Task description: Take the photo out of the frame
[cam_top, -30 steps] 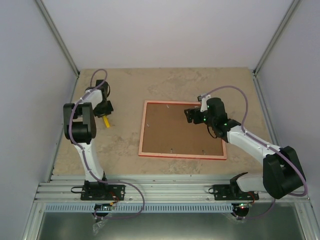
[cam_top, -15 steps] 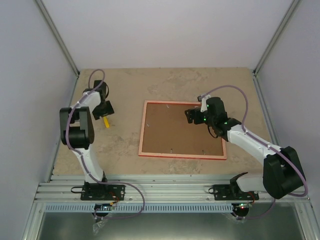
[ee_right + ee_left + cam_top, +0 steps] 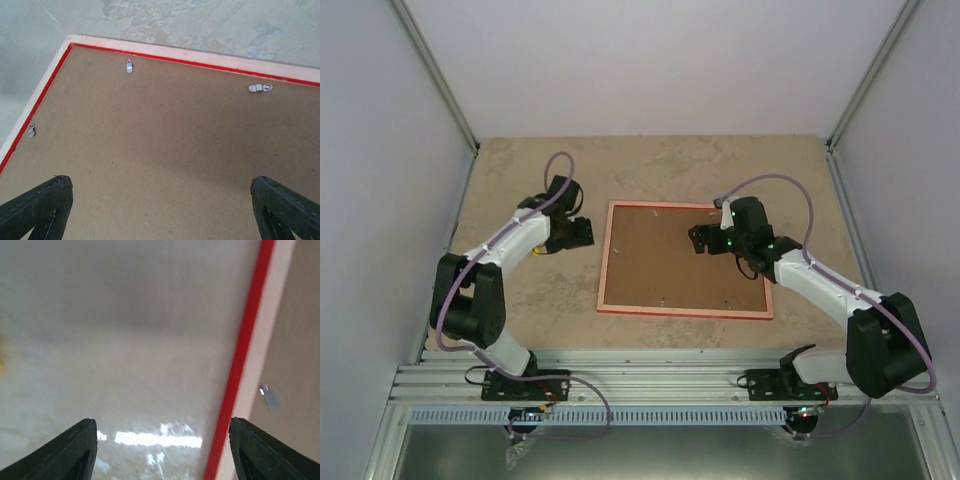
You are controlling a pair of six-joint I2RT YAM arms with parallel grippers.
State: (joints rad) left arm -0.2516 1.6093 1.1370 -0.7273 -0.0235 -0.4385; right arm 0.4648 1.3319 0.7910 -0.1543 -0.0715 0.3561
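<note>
Well, your left arm folds at its elbow low on the left and stretches its forearm up and rightward over the tabletop (image 3: pixel 520 180). That puts the left tool (image 3: pixel 582 232) just beside the left rail of the frame (image 3: pixel 603 270), its fingers (image 3: pixel 75 450) spread with only bare tabletop between them. You'll find the frame lying face down mid-tabletop, brown backing board (image 3: pixel 670 265) uppermost, with small metal clips (image 3: pixel 129 65) along its edge. Your right arm reaches in from the lower right, and the right tool (image 3: pixel 698 240) hovers over the board's upper right part, spread wide and holding nothing
</note>
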